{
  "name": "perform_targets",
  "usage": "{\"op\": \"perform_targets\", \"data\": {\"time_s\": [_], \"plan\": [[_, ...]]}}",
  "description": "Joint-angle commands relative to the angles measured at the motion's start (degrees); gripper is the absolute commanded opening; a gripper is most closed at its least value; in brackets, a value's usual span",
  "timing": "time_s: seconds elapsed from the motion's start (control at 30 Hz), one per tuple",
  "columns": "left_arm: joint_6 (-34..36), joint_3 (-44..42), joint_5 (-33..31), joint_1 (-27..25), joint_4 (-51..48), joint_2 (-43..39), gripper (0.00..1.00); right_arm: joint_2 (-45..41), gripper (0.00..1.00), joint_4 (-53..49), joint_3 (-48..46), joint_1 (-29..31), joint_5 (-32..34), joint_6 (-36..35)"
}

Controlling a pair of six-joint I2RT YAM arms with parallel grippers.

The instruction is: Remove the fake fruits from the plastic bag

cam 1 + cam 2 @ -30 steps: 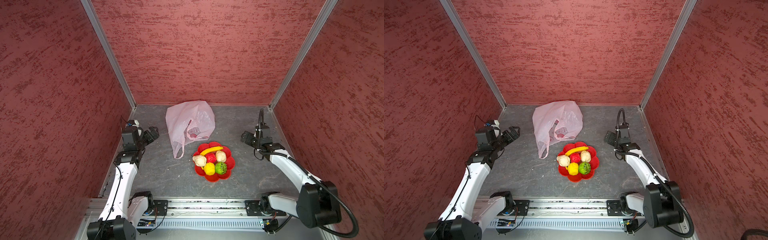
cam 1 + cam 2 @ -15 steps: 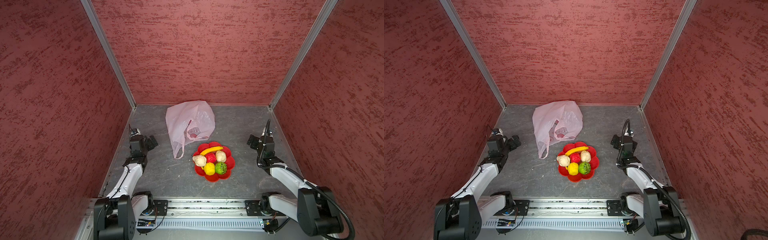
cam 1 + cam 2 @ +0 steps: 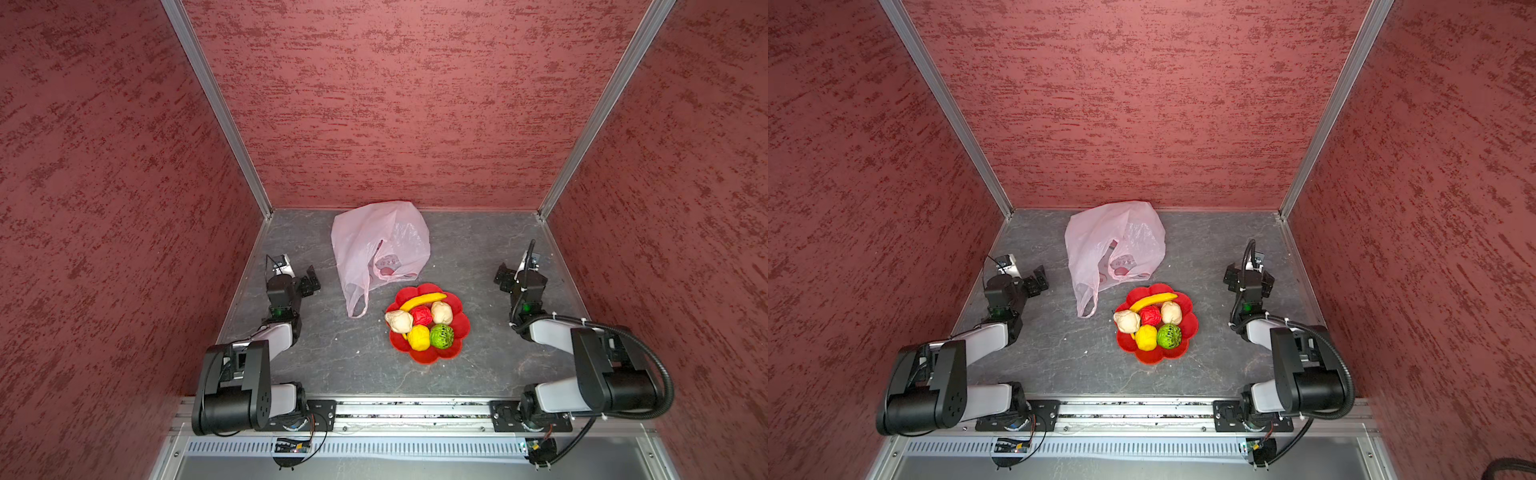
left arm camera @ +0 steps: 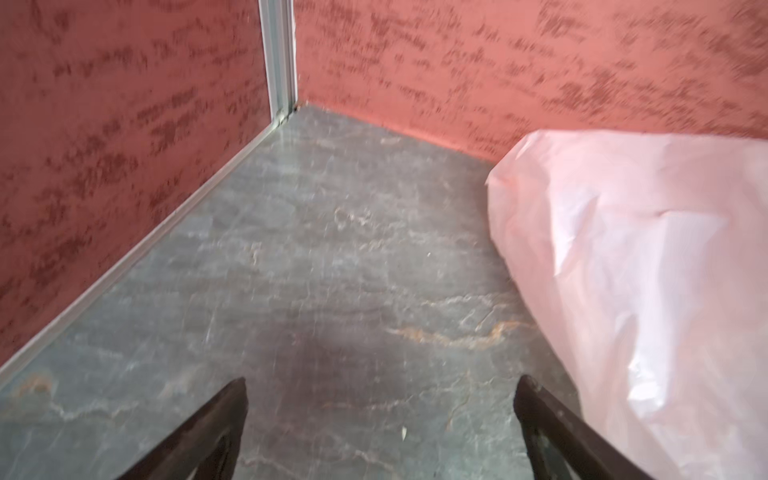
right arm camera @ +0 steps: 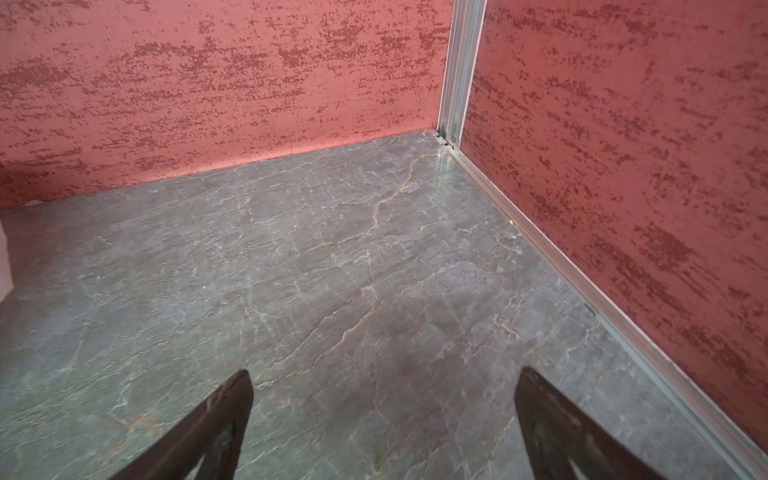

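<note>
Fruits, six in all, sit heaped on the red flower-shaped plate [image 3: 432,358] near mid-table in both top views. The banana [image 3: 423,300] lies along the far rim and the red ball [image 3: 421,316] sits in the middle. A beige ball [image 3: 398,321] is on the left of it in view, and a 2nd beige ball [image 3: 441,312] on the right. The yellow ball [image 3: 418,337] & green ball [image 3: 441,336] are on the near side, each pressed against its neighbours.

Plastic bag [image 3: 374,237] lies slumped just behind the plate, toward the back wall [image 3: 395,104], w/ its mouth facing the plate. One loop handle [image 3: 349,303] trails fwd beside the plate's left edge. The bag's near edge reaches the plate rim; can't tell if they touch. A print w/ a red patch [image 3: 388,270] shows at the opening.

L gripper [image 3: 311,282] sits low over the grey marbled table [image 3: 332,353], left of the bag & apart from it. In the wrist view its jaws are spread wide w/ nothing between them, and the bag is just beside one finger [image 4: 540,415]. R gripper [image 3: 503,277] is near the right wall [image 3: 665,208], well apart from plate & bag. Its jaws are likewise spread wide, holding nothing, w/ bare table below.
</note>
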Motion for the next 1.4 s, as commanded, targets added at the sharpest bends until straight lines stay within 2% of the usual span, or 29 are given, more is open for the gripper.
{"op": "perform_targets", "data": {"time_s": [0.0, 0.1, 0.3, 0.37, 0.47, 0.5, 0.63, 1.37], "plan": [[1.5, -4.0, 2.4, -0.2, 14.5, 2.8, 0.99, 2.5, 0.99, 10.4, -0.7, -0.5, -0.2, -3.9], [3.4, -6.1, 3.3, -1.5, 22.4, 6.5, 1.00, 3.3, 0.99, 12.2, -1.5, -0.8, -1.1, -3.7], [4.6, -5.6, 2.0, -2.8, 28.1, 12.5, 0.99, 2.2, 0.99, 20.7, -6.8, -2.2, -4.0, -2.8], [4.3, -4.2, 2.0, -2.6, 22.7, 11.0, 0.99, 2.4, 0.99, 23.1, -8.2, -2.4, -5.5, -3.0], [4.6, -2.4, 2.3, -2.8, 20.2, 11.6, 0.99, 6.3, 0.99, 30.2, -9.4, -2.5, -5.2, -3.2], [4.8, -1.1, 2.2, -3.0, 17.9, 11.7, 0.99, 4.8, 0.99, 24.9, -8.6, -2.6, -5.6, -2.4], [6.4, 0.6, -1.5, -5.3, 15.6, 12.1, 1.00, 5.4, 0.99, 25.9, -8.5, -3.3, -5.9, -2.0], [6.5, 0.6, -2.1, -5.5, 15.3, 12.2, 1.00, 5.4, 0.99, 26.4, -8.6, -3.3, -5.9, -2.1]]}}
